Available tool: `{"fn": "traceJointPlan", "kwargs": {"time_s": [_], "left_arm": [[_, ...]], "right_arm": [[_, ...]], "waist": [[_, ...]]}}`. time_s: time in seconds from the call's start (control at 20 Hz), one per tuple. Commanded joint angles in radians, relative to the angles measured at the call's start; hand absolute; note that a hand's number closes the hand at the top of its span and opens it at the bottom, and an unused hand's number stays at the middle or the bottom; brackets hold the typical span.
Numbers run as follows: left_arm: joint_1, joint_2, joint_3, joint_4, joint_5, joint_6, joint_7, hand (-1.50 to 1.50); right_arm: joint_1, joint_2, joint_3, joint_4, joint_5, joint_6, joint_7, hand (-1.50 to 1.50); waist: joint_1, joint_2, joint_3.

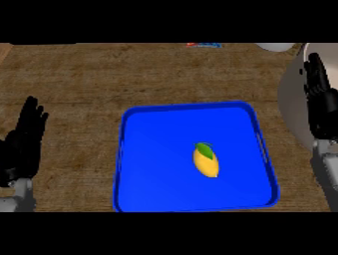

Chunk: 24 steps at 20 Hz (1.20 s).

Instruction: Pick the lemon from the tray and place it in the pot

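- Head view: a yellow oval lemon [205, 160] with a green leaf lies flat on the blue rectangular raised-rim tray [193, 106], right of its middle, untouched.
- A pale round pot [290, 94] stands just beside the tray's right rim, cut off by the frame; judged a short carry for the right arm.
- Right hand [326, 112] overlaps the pot, fingers straight, holding nothing.
- Left hand [24, 137] rests at the left edge, fingers up, empty, well apart from the tray.
- Pick not yet begun.

view: head | from: above counter [83, 79] | facing: steeply down | range: near, tray [149, 159] fills centre
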Motion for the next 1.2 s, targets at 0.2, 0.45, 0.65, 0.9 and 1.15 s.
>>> {"fn": "traceJointPlan", "kwargs": {"time_s": [0.2,0.45,0.65,0.9,1.15], "left_arm": [[-0.158,0.023,-0.045,-0.044,-0.025,-0.050,-0.008,0.00],[-0.175,0.005,-0.062,-0.057,0.000,-0.074,0.018,0.00],[-0.174,0.011,-0.041,-0.044,0.004,-0.079,0.014,0.00],[-0.179,0.043,-0.001,-0.038,0.026,-0.114,0.033,0.00],[-0.144,0.046,0.002,-0.067,0.024,-0.111,0.049,0.00]], "right_arm": [[-0.176,0.044,0.196,0.015,-0.103,0.388,-0.121,1.50],[-0.191,-0.004,0.282,0.225,0.098,0.436,-0.460,-1.50],[-0.262,-0.028,0.249,0.348,0.064,0.587,-0.702,-1.50],[-0.408,-0.121,0.241,0.505,0.113,0.759,-0.824,-1.50],[-0.477,-0.178,0.393,0.395,0.222,0.820,-0.652,-1.50]], "waist": [[0.081,0.049,-0.008],[0.078,0.052,-0.009],[0.054,0.042,-0.011],[0.038,0.035,-0.013],[0.030,0.026,-0.015]]}}
